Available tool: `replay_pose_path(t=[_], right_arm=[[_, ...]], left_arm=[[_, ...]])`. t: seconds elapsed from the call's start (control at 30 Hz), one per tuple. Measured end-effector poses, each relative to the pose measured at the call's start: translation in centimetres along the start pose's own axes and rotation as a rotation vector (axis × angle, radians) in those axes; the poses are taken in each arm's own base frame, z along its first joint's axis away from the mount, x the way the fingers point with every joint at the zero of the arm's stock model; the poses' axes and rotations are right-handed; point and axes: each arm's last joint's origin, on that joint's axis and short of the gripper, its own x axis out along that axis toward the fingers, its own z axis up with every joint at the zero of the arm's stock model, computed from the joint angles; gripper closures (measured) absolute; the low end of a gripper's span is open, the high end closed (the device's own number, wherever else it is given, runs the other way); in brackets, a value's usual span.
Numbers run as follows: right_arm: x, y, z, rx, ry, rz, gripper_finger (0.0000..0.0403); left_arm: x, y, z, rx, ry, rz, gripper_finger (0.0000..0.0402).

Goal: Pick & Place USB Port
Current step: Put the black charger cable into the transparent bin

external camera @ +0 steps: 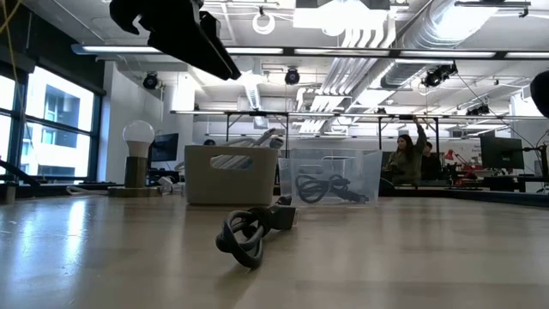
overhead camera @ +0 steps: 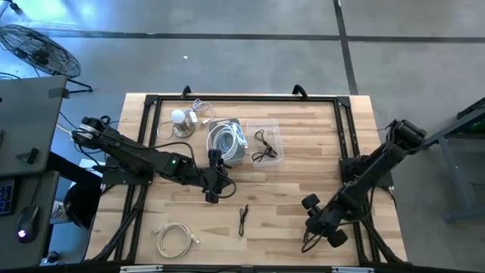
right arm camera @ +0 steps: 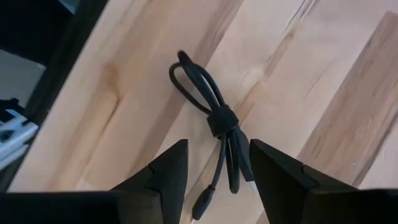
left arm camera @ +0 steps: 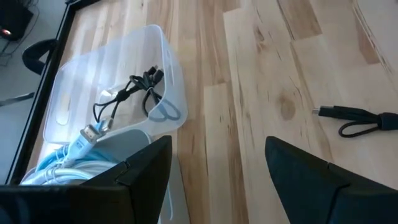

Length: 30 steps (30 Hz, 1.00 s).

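Note:
A black USB cable (right arm camera: 214, 130), bundled with a strap at its middle, lies flat on the wood near the table's front right. My right gripper (right arm camera: 217, 144) hovers open over it, pointing steeply down, fingers either side of its plug end; in the high view it (overhead camera: 314, 233) is near the front edge. A second black cable (overhead camera: 242, 220) lies at front centre and shows up close in the low view (external camera: 253, 233). My left gripper (overhead camera: 212, 191) hangs open above the table's middle, next to the bins, touching nothing.
A grey bin (overhead camera: 227, 140) of white cables and a clear bin (overhead camera: 267, 144) holding a black cable stand at the table's far middle. A bulb lamp (overhead camera: 180, 121) is to their left. A coiled white cable (overhead camera: 176, 239) lies front left. A black frame (overhead camera: 148, 136) borders the table.

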Motion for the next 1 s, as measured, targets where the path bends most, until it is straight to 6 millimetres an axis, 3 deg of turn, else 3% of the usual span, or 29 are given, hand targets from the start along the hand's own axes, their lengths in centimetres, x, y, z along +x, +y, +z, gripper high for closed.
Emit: replay_pose_path(t=[0.43,1.0], right_arm=[[0.5,-0.5,0.5,-0.041,-0.036,-0.058,0.0245],[0.7,-1.3,0.7,0.087,-0.002,0.026,0.0252]], left_arm=[[0.0,0.0,0.0,0.035,0.001,0.001,0.0149],[0.0,0.0,-0.1,0.085,0.008,-0.001,0.0149]])
